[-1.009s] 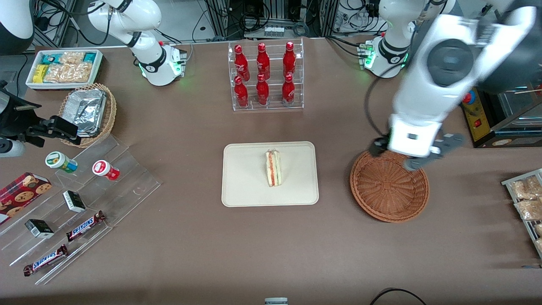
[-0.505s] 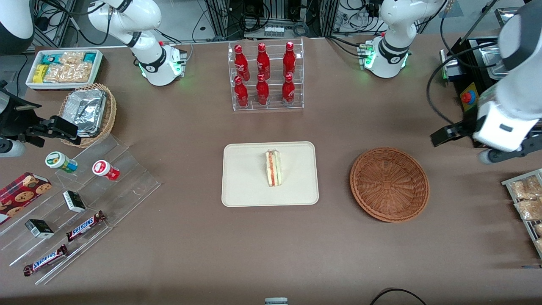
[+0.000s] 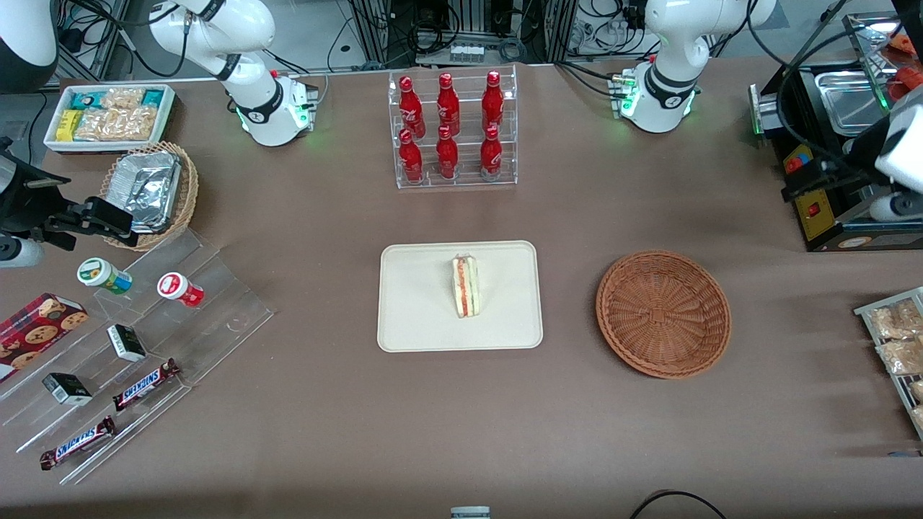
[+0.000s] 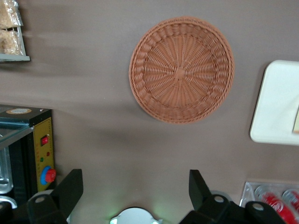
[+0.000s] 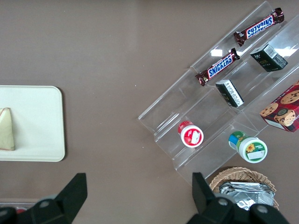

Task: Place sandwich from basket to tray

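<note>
The sandwich, a pale wedge with red and green filling, lies on the cream tray at the middle of the table. It also shows in the right wrist view on the tray. The reddish-brown wicker basket beside the tray holds nothing; the left wrist view shows it with a corner of the tray. The left arm's gripper is open and holds nothing. It hangs high at the working arm's end of the table, farther from the front camera than the basket, and also shows in its own wrist view.
A black control box with a red button stands under the gripper. A rack of snack packets lies at the working arm's end. A red bottle rack stands farther back. Stepped acrylic shelves and a tan foil basket are at the parked arm's end.
The left arm's gripper has moved from over the basket's rim toward the working arm's end of the table and farther from the front camera. Sandwich, tray and basket have not moved.
</note>
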Controlling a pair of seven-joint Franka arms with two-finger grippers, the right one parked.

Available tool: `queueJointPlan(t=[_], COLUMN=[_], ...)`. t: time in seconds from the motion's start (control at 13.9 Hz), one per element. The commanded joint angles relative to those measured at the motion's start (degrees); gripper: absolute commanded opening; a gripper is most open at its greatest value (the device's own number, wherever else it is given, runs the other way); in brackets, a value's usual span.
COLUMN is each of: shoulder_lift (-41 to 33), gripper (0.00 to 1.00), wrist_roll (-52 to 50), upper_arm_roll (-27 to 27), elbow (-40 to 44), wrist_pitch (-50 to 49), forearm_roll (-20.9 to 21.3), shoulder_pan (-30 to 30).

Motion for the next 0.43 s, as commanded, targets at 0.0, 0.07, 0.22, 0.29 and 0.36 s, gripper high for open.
queueJointPlan(t=[0.0, 0.07, 0.22, 0.29, 0.36], shoulder_lift=[-3.57, -3.31, -2.96, -2.08, -0.51], gripper=[1.0, 1.0, 1.0, 1.0, 1.0], wrist_roll=[2.64, 1.86, 0.97, 1.06, 1.14], upper_arm_roll=[1.4, 1.22, 1.22, 1.31, 1.31], elbow=[-3.0, -2.47, -2.11, -1.24, 0.77], wrist_pitch=[1.17, 0.82, 0.99, 1.17, 0.82], forearm_roll=[-0.97, -0.88, -0.79, -0.88, -0.79], shoulder_pan=[-0.7, -1.22, -2.1, -2.11, -2.11])
